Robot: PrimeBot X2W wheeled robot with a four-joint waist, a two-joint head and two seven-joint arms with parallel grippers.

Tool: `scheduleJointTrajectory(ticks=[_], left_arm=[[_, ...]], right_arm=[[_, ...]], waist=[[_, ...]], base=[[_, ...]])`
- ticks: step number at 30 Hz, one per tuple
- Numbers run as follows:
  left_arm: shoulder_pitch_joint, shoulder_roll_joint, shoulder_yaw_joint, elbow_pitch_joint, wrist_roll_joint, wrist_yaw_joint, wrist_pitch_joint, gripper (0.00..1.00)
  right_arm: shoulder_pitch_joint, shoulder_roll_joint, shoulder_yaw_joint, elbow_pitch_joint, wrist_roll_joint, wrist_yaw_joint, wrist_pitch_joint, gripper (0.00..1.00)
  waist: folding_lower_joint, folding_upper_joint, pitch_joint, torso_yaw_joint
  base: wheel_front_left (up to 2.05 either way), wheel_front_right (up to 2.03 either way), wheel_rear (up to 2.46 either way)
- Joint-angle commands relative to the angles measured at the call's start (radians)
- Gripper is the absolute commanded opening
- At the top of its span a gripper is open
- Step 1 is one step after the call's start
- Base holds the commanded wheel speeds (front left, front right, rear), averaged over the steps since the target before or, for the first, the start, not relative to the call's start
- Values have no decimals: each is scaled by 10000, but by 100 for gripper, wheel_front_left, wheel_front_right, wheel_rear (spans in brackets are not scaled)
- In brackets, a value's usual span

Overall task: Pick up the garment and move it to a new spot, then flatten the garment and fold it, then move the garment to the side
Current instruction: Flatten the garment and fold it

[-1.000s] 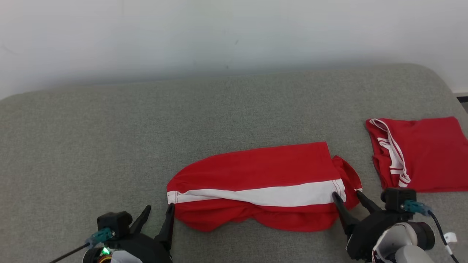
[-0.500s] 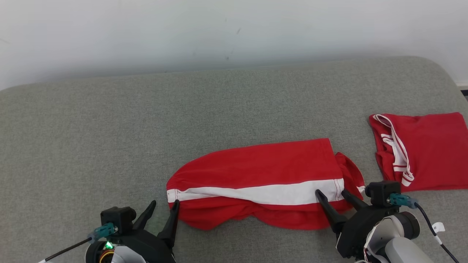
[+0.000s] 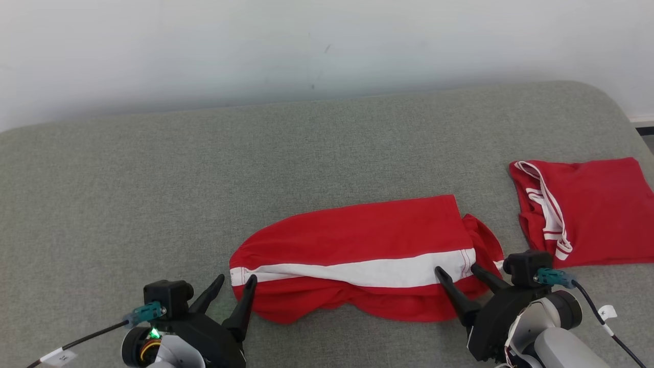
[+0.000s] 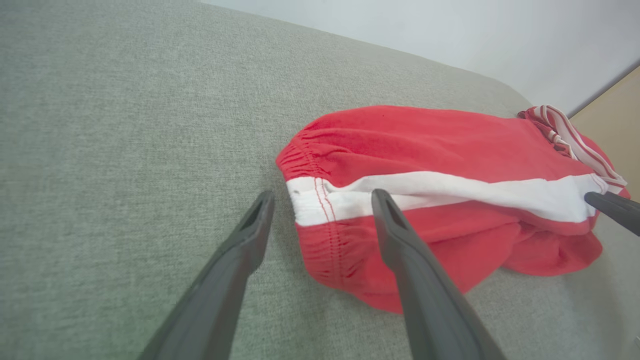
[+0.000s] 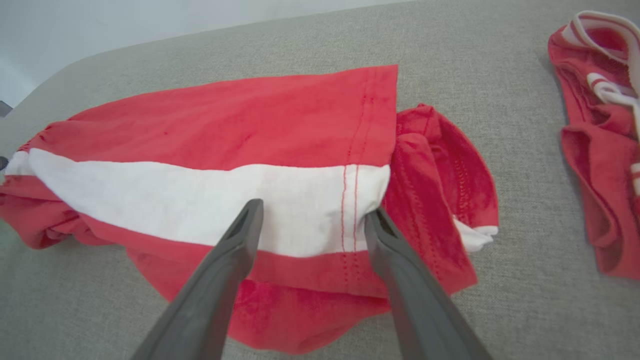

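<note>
Garment lay lower centre of frame. L gripper & R gripper, both spread wide, empty, sat at its ends. Best: pinch both ends evenly, lift together w/o dragging.

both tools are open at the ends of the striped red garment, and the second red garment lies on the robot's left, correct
Wrong side: the head view shows the second red garment on the robot's right. The left tool and right tool are indeed open at the ends of the striped red garment.
</note>
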State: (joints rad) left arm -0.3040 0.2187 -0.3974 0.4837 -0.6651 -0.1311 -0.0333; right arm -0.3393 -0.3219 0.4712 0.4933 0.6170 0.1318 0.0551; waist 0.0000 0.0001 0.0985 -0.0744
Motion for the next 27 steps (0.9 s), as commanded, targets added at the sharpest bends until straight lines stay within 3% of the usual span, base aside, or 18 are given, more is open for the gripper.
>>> scheduleJointTrajectory(ticks=[1, 8, 20, 21, 22, 23, 24, 25, 26, 27], left_arm=[[-135, 104, -102, -22, -131, 12, 35, 100], [-344, 263, -471, 14, -765, 12, 185, 100], [-854, 62, -570, 692, -1089, 26, 307, 97], [-865, 71, -587, 700, -1110, 25, 281, 55], [-872, 91, -610, 706, -1114, 24, 249, 46], [-868, 106, -629, 708, -1111, 23, 236, 19], [-854, 126, -648, 695, -1084, 21, 223, 0], [-841, 150, -663, 679, -1085, 20, 198, 0], [-821, 171, -679, 660, -1095, 20, 170, 0], [-802, 202, -684, 632, -1059, 19, 126, 0]], right_arm=[[-119, -81, 135, 24, 105, -27, -76, 100], [-271, -148, 430, 165, 300, -27, -211, 100], [-496, -223, 756, 307, 491, -27, -418, 100], [-495, -232, 778, 323, 493, -27, -438, 100], [-491, -242, 794, 340, 490, -27, -454, 100], [-493, -253, 816, 350, 495, -27, -472, 100], [-500, -251, 848, 340, 507, -27, -474, 96], [-504, -254, 876, 326, 525, -27, -496, 55], [-513, -274, 939, 279, 517, -27, -519, 28], [-534, -326, 1009, 198, 467, -27, -614, 13]], waist=[[0, -1, 10, 23], [0, -1, 77, 75], [0, -1, 218, 41], [0, -1, 214, 39], [0, -1, 207, 41], [0, -1, 199, 46], [0, -1, 188, 53], [0, -1, 178, 62], [0, -1, 169, 72], [0, -1, 163, 86]], base=[[0, 0, 0], [0, 0, 0], [0, 0, 0], [0, 0, 0], [0, 0, 0], [0, 0, 0], [0, 0, 0], [0, 0, 0], [0, 0, 0], [0, 0, 0]])
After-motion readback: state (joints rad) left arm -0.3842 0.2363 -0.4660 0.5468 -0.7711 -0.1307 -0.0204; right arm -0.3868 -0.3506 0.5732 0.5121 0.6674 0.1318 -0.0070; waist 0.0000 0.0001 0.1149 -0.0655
